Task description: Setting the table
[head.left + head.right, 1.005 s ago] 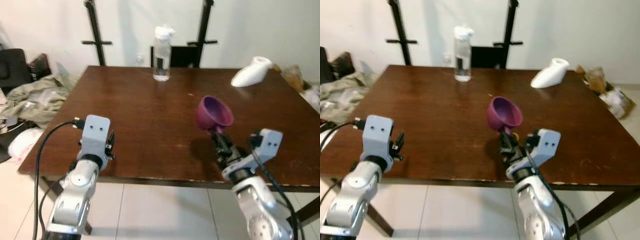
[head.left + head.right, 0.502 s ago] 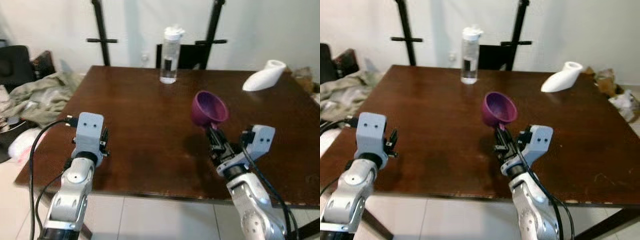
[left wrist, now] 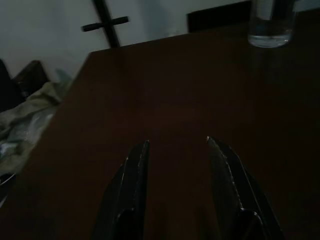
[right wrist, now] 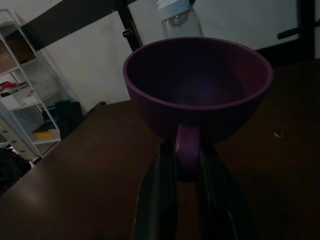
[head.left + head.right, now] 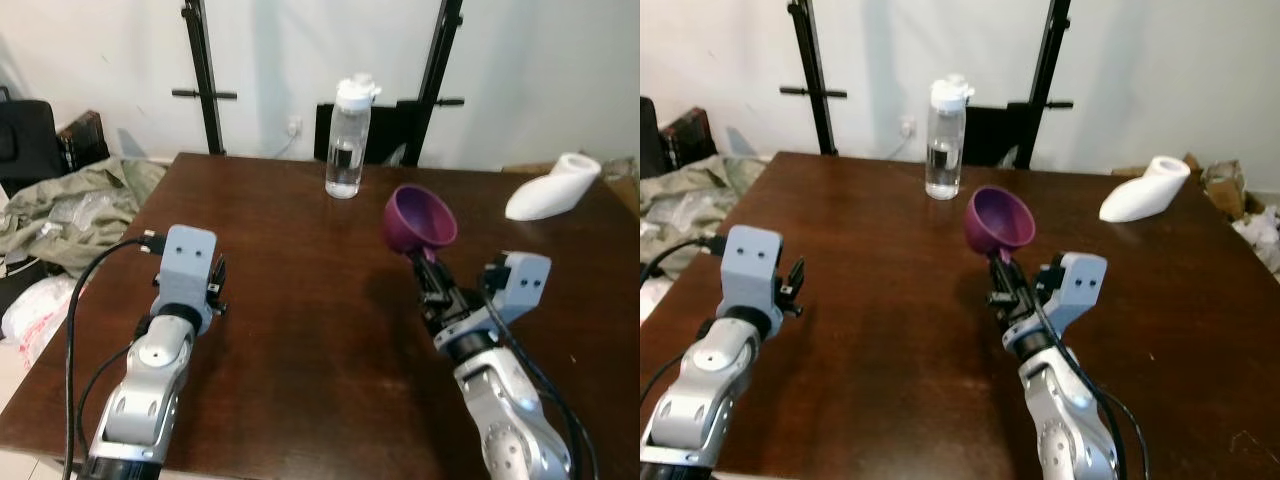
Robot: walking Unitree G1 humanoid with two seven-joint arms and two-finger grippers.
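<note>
— What's changed just now, from where you stand?

— The whole outlook has slid nearer over the table (image 5: 300,330); a second ago its near edge and the floor tiles lay along the bottom of the picture, now brown wood runs right to the bottom; that reads as the robot stepping in, not the things moving; the purple cup (image 5: 421,219) sat right of centre then and sits there now, held up off the wood.

— Held how?

— The right gripper (image 5: 428,277) has its two black fingers pinched tight on the cup's handle; in the wrist view the handle sits squeezed between them with the bowl tilted forward; the cup looks empty.

— And the other one?

— The left gripper (image 3: 176,145) hangs over the wood at lower left, fingers parted a moderate way, nothing between them.

— So what does that mean for the job?

— I'd judge it is now close enough to reach over and set the cup down; it has not been placed yet.

— Count it all for me.

— One purple cup; one clear water bottle (image 5: 346,152) at upper centre, standing upright near the far edge; one white object (image 5: 552,188) lying at upper right, I can't tell what; two black stands (image 5: 203,75) against the wall; one heap of cloth (image 5: 70,205) on the floor at left.
</note>
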